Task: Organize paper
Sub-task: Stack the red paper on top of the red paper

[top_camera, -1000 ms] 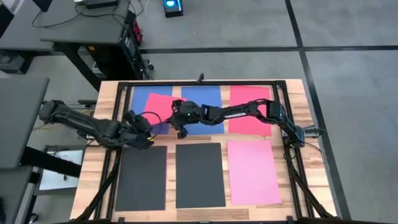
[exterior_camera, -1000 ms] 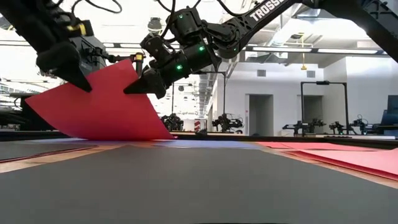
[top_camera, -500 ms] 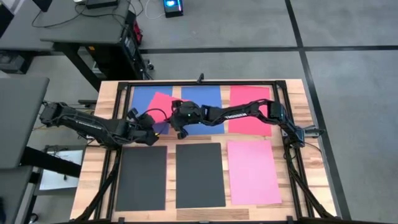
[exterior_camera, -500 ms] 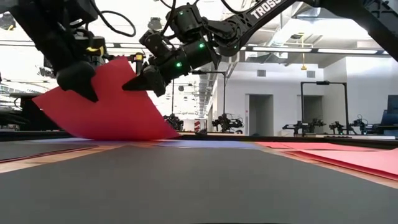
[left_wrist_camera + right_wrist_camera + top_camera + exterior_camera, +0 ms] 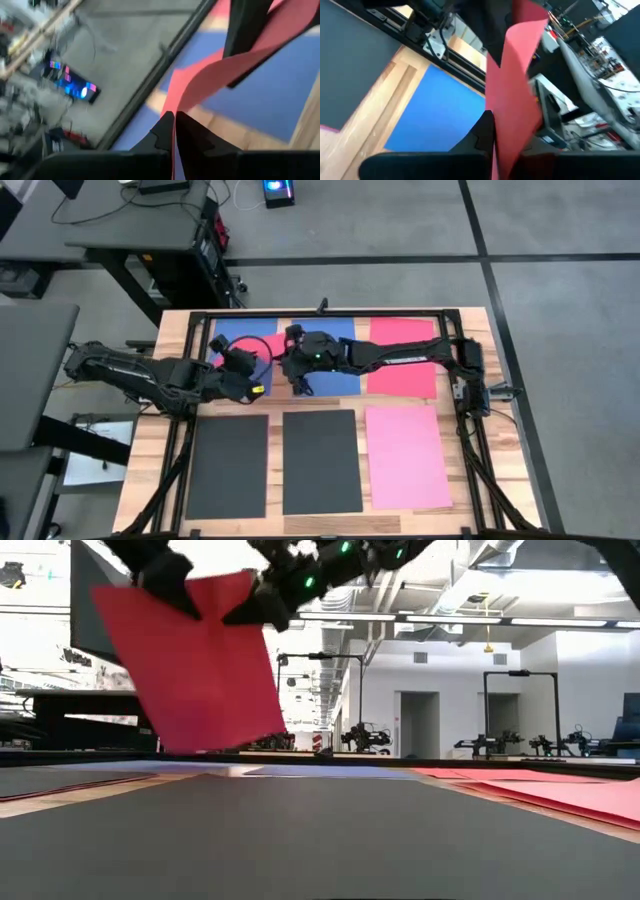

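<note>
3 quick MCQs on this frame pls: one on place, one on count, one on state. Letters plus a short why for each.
1. Where is the red sheet that both arms hold?
A. flat on the near pink sheet
B. lifted over the far left of the table
C. on the floor

2. How many dark grey sheets lie in the near row?
A. one
B. two
C. three

3. What state is the left pincer in?
A. wide open
B. shut on the red sheet
C. shut on nothing

Answers:
1. B: the low view shows the red sheet hanging clear of the table, over the blue sheet at far left.
2. B: two dark grey sheets lie beside the pink sheet.
3. B: the left pincer pinches the sheet's edge; the right pincer grips it too.
</note>
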{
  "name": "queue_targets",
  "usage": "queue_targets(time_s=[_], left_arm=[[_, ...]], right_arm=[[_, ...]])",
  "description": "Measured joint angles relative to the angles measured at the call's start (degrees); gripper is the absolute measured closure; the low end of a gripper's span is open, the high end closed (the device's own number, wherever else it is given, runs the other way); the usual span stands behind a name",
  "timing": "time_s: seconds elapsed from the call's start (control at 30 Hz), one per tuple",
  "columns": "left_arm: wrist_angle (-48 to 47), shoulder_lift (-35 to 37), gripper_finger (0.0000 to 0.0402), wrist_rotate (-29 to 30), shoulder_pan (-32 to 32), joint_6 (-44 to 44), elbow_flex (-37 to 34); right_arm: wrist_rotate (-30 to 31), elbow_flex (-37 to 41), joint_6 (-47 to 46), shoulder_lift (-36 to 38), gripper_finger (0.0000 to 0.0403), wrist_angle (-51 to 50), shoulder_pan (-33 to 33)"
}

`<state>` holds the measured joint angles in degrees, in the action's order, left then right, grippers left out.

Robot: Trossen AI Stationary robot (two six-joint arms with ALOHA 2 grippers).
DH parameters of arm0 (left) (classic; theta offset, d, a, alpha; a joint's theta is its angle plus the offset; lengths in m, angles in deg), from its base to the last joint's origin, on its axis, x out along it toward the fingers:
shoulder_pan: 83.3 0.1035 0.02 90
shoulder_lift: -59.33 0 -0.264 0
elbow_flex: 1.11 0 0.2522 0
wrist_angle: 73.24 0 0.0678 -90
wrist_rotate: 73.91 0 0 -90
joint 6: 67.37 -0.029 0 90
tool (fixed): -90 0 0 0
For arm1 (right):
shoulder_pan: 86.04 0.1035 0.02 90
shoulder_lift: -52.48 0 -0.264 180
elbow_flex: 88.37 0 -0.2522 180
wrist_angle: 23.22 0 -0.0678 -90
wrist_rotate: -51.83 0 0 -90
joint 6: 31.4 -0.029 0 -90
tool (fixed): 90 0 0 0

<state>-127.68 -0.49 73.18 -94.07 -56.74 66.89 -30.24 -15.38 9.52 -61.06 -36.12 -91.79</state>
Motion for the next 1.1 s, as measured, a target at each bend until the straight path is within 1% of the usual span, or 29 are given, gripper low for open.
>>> queue_targets(time_s=[0.1, 0.2, 0.33, 0.53, 0.6, 0.77, 0.83, 0.97, 1.03, 1.1], left_arm=[[4.7, -2.3, 0.0401, 0.0, 0.0, -8.3, 3.7], [8.2, -5.5, 0.0401, 0.0, 0.1, -15.3, 7.6], [13.3, -10.3, 0.0401, -1.0, 0.6, -23.7, 12.5], [18.7, -17.2, 0.0401, -9.4, 3.3, -31.0, 18.5], [20.7, -19.4, 0.0401, -11.7, 4.6, -32.9, 19.4], [28.1, -24.5, 0.0401, -21.7, 8.0, -36.9, 20.4], [31.8, -26.3, 0.0401, -24.3, 8.9, -38.8, 20.4], [38.1, -29.0, 0.0401, -28.4, 10.3, -42.6, 20.4], [40.3, -29.9, 0.0401, -31.6, 11.0, -43.5, 20.4], [42.2, -30.9, 0.0401, -33.1, 11.5, -44.0, 20.4]], right_arm=[[2.3, 0.0, -0.3, 4.3, 0.0403, -4.9, 0.6], [5.3, 0.0, -0.4, 9.0, 0.0403, -9.0, 0.6], [8.8, 0.0, -1.1, 15.0, 0.0403, -17.2, 0.6], [14.7, 0.0, -5.7, 22.1, 0.0403, -33.9, 1.7], [16.5, 0.0, -7.9, 23.6, 0.0403, -40.3, 2.2], [22.1, 0.0, -14.6, 26.9, 0.0403, -54.0, 2.8], [23.6, 0.0, -17.5, 28.1, 0.0403, -59.0, 2.8], [25.3, 0.0, -23.4, 29.7, 0.0403, -67.3, 2.8], [25.3, 0.0, -26.6, 30.4, 0.0403, -71.2, 2.8], [25.3, 0.0, -29.3, 30.6, 0.0403, -75.2, 3.0]])
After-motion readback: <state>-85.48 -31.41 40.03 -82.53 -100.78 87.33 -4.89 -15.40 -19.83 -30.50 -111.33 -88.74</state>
